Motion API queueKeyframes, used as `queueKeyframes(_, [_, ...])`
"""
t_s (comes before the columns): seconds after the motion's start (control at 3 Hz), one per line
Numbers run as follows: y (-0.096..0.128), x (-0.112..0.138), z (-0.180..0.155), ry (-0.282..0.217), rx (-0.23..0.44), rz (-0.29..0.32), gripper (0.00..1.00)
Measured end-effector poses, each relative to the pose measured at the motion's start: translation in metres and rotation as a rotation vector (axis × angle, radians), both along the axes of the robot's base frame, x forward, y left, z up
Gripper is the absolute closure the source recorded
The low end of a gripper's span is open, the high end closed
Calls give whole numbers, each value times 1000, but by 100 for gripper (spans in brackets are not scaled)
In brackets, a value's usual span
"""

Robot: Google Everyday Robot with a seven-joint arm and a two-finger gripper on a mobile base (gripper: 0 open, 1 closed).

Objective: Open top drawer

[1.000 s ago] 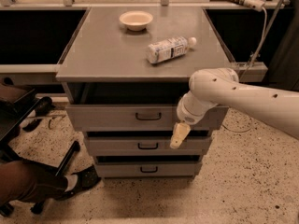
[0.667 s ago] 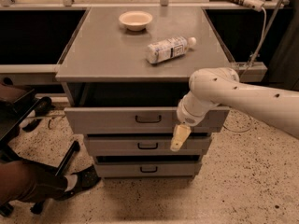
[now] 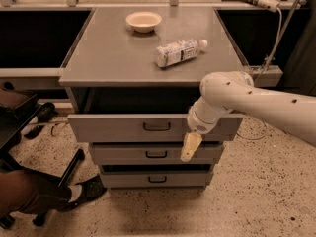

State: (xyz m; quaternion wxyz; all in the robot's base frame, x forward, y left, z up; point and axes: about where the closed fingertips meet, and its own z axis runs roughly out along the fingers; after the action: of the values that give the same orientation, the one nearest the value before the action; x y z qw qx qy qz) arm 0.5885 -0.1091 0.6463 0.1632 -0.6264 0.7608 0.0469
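Hanging before the drawer fronts, the gripper (image 3: 190, 147) sits low and right of the black handle (image 3: 156, 127), apparently not on it; how far open it is, I cannot tell. The top drawer (image 3: 113, 130) juts partway out, though whether it needs regripping isn't clear. Beyond, a bottle (image 3: 177, 52) lies on its side, its label unreadable.

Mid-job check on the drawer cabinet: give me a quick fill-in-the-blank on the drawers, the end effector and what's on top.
The top drawer stands ____, its front forward of the two below.
The end effector hangs to the ____ of that drawer's black handle.
The plastic bottle lies on its ____ on the cabinet top.
Missing words: open; right; side.
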Motion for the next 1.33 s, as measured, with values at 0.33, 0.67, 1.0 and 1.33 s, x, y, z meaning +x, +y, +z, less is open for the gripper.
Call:
queueKeyframes(0.33, [0, 0, 0, 0, 0, 0, 0])
queueKeyframes(0.67, [1, 0, 1, 8, 1, 8, 0])
queueKeyframes(1.0, [2, -8, 3, 26, 7, 20, 0])
queueKeyframes(1.33, [3, -26, 11, 48, 16, 33, 0])
